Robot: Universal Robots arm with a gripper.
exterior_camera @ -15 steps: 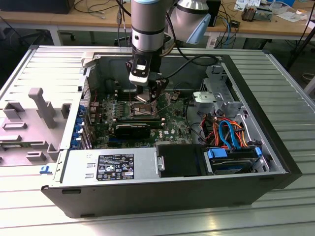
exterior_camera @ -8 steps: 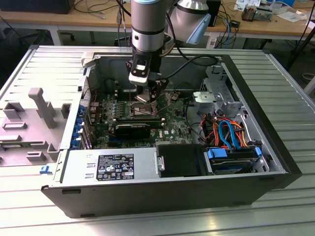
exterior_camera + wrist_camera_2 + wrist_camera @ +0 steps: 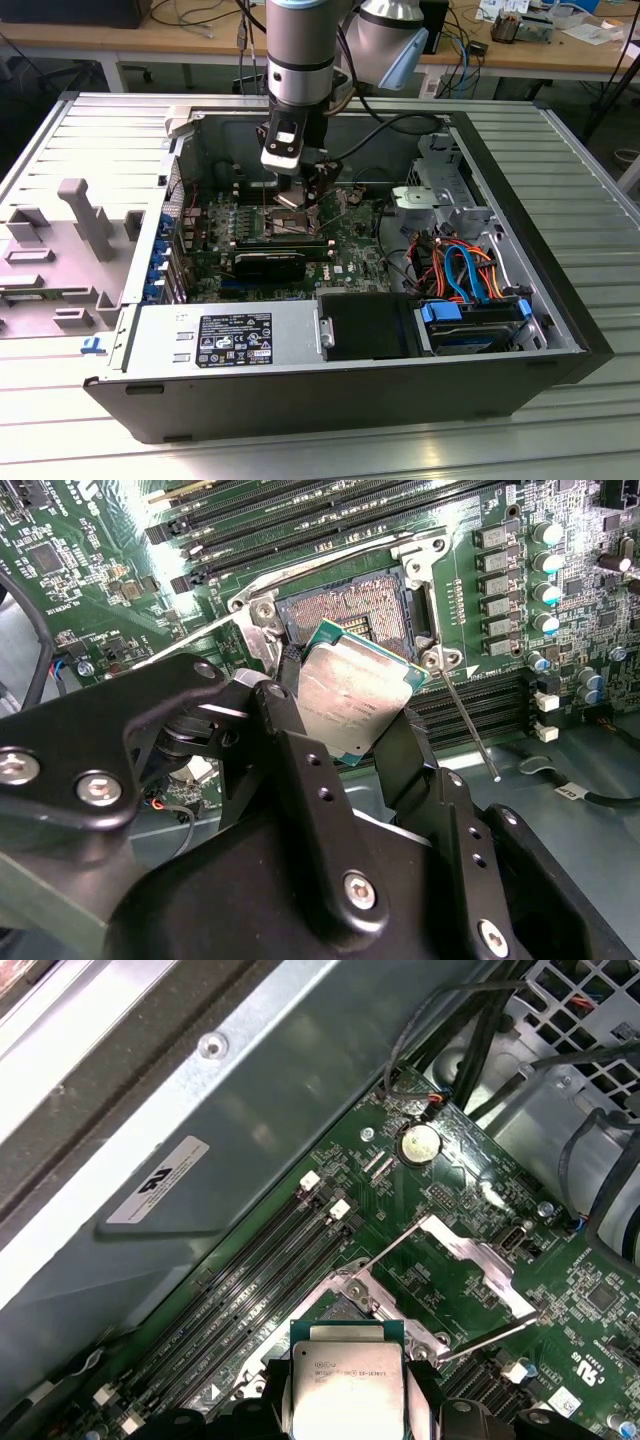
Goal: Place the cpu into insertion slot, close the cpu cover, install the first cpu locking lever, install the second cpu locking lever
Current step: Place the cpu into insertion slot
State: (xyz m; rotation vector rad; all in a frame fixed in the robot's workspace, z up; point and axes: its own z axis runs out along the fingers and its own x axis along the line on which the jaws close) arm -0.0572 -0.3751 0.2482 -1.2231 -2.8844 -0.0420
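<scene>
The gripper [image 3: 348, 735], jaws clamped on 2 cpu [image 3: 352, 692] edges, holds it tilted, overlapping the open insertion slot [image 3: 362, 605]'s edge.

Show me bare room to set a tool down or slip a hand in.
Free: the ribbed table on the exterior view's right of the case, and its front strip. Crowded: the board around the insertion slot, where the gripper holds the cpu, and the cable bundle.
</scene>
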